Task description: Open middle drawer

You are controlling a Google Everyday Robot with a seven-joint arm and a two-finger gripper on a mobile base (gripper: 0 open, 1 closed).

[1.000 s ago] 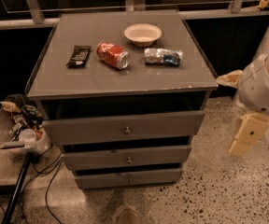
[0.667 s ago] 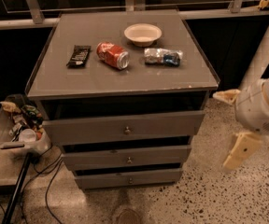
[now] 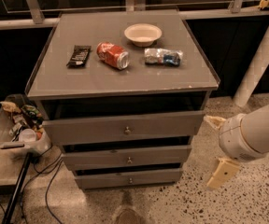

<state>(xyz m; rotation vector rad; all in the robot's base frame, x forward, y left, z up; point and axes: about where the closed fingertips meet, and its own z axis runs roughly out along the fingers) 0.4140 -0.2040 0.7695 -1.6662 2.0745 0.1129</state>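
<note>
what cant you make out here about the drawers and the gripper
- Middle drawer contents: camera view, hidden behind its front panel and the drawer above.
- Top drawer contents: hidden under the tabletop.
- Gripper, right of the drawers: the arm runs off the right edge.
- Blue-and-silver packet label: too small to read.

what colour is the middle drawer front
Grey, with a small metal knob, clearest in the camera view: middle drawer. The claw is off to its right.

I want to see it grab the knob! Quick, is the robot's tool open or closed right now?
Tool: open and holding nothing, down at the right of the cabinet, well away from the middle drawer and its knob.
</note>
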